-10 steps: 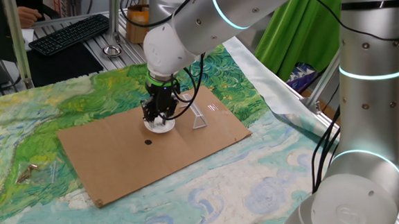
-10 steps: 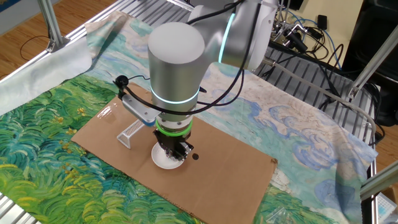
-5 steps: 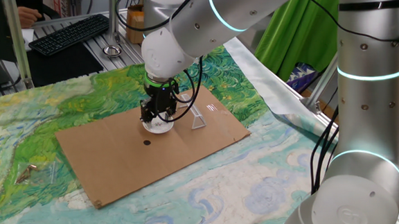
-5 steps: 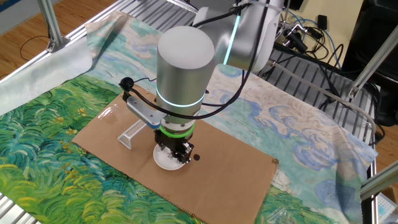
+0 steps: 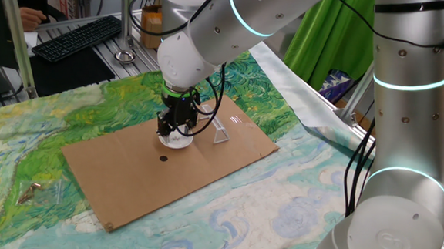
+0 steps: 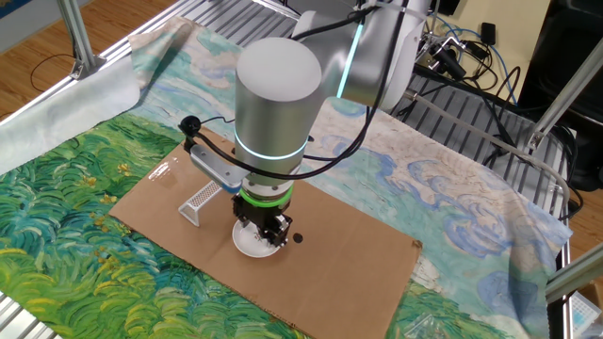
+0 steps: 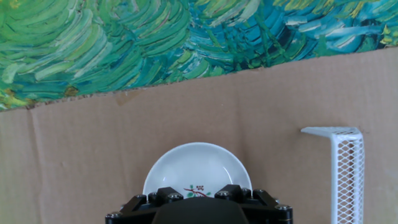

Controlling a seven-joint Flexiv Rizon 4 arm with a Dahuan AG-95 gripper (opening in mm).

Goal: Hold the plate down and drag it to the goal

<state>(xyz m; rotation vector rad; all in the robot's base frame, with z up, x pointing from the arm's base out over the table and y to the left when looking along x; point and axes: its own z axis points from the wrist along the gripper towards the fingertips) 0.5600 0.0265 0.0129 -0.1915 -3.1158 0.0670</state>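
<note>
The claw (image 5: 175, 133) presses, partly open, on the glossy round white plate (image 7: 197, 170) directly beneath it; the meshed angled goal (image 7: 344, 164) stands apart beside it, bare flat cardboard (image 7: 87, 168) between.

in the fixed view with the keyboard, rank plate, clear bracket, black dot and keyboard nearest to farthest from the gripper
1. plate, directly under the gripper.
2. black dot and clear bracket, on either side of the plate: too close to call.
3. keyboard, far back behind the table.
</note>
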